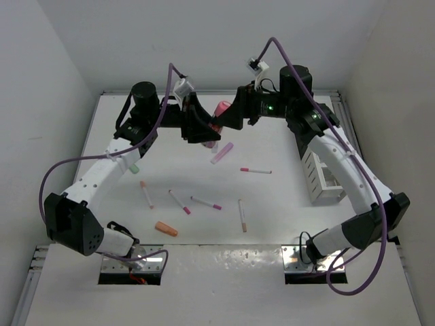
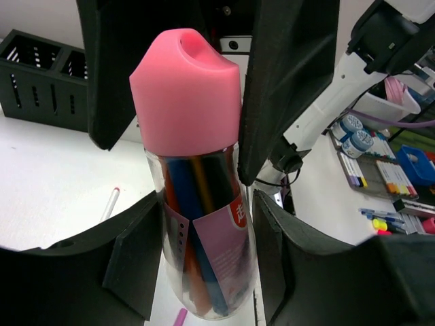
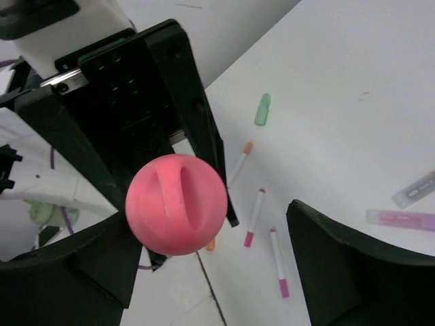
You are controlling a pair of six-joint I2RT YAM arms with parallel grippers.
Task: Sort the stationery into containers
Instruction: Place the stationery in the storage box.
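My left gripper [image 1: 202, 129] [image 2: 207, 207] is shut on a clear tube [image 2: 204, 251] with a pink cap [image 1: 222, 109] [image 2: 185, 88], full of coloured pens and held above the table. My right gripper [image 1: 230, 114] [image 3: 211, 227] is open, its jaws either side of the cap [image 3: 177, 204], with a wide gap on one side. On the table lie several white pens [image 1: 255, 170] [image 1: 206, 202] [image 3: 255, 217], an orange piece [image 1: 166, 229], a mint-green piece [image 1: 134, 168] [image 3: 262, 109] and a lilac piece [image 1: 222, 153] [image 3: 401, 219]. The white rack [image 1: 323, 176] stands at the right. The black holder [image 2: 41, 78] shows clearly only in the left wrist view.
White walls close in the table at the back and on both sides. Purple cables loop from both arms. Beyond the table, the left wrist view shows a bench with trays of markers [image 2: 380, 176].
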